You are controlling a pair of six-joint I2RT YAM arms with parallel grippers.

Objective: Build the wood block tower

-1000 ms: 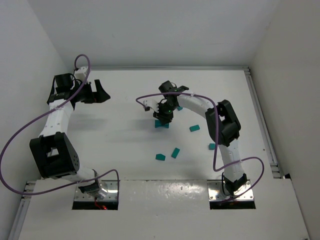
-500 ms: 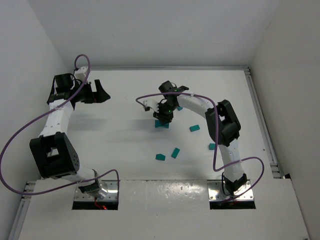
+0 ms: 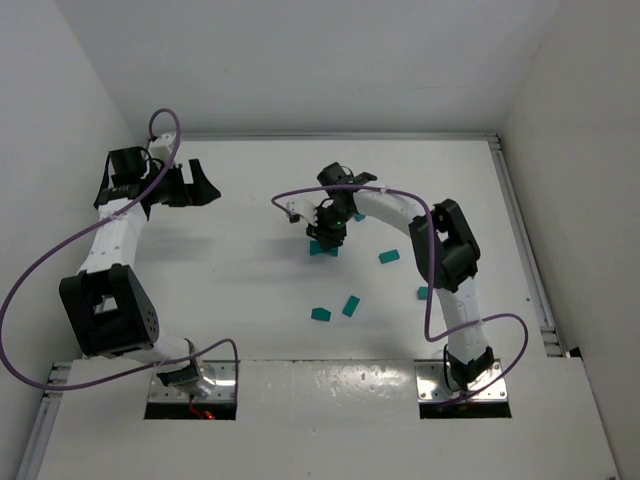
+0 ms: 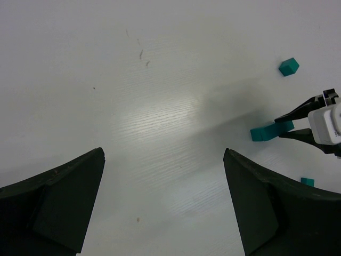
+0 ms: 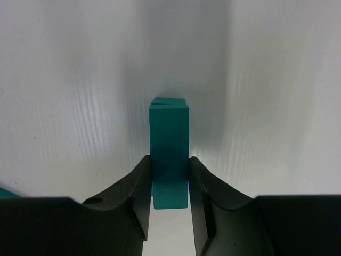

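My right gripper (image 3: 326, 232) hangs over the table's middle, shut on a teal wood block (image 5: 169, 133), a bar held by its sides. The bar rests over a second teal block (image 5: 168, 100) whose edge peeks out beyond it; together they make a low tower (image 3: 322, 248). In the right wrist view the gripper (image 5: 169, 162) has both fingers pressed against the bar. My left gripper (image 3: 205, 183) is far to the left, open, and in its own view the gripper (image 4: 163, 154) has only bare table between the fingers.
Loose teal blocks lie around: one (image 3: 388, 257) to the right, two (image 3: 351, 305) (image 3: 320, 314) nearer the bases, one (image 3: 424, 293) beside the right arm, one (image 3: 359, 216) behind the right gripper. White walls close in the table on three sides.
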